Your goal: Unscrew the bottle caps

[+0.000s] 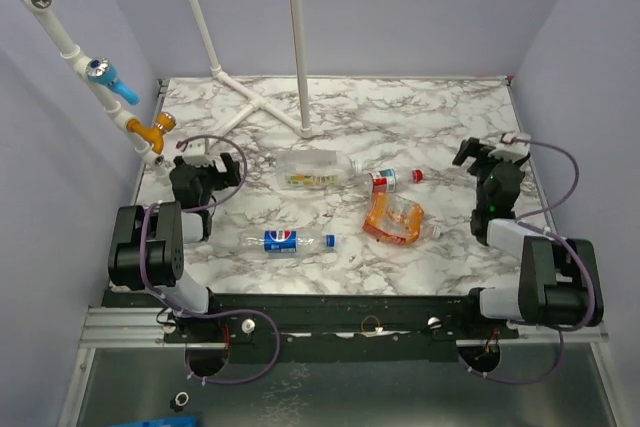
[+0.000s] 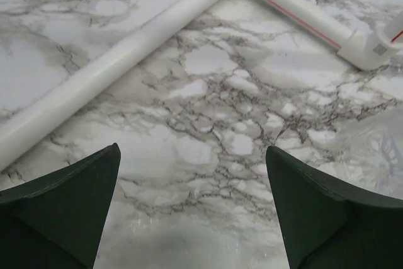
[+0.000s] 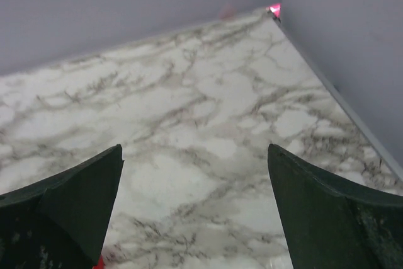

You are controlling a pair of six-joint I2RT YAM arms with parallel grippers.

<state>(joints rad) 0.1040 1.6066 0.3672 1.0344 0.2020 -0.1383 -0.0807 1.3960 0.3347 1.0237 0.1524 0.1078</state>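
Four bottles point(image 1: 318, 169) lie on their sides just on the near side of the pipe stand point(image 1: 305, 130). They look empty, light, thin and slippery, so pin each body gently and pinch its small cap point(image 1: 329, 241). The left gripper point(image 1: 230, 169) and right gripper point(image 1: 476, 152) gape wide, empty.

On the table point(image 1: 450, 107), the tall bottle point(image 1: 318, 169) lies on its side mid-table, with a small bottle point(image 1: 384, 181) just to its right and a cap point(image 1: 417, 175) on that bottle's right end. In front of those, the crushed bottle point(image 1: 393, 219) sits right of centre and the Pepsi bottle point(image 1: 288, 240) lies to its left. Behind them all stands the pipe stand point(image 1: 262, 107). The left gripper point(image 2: 192, 148) hangs left of the tall bottle, while the right gripper point(image 3: 194, 147) is well out to the right.
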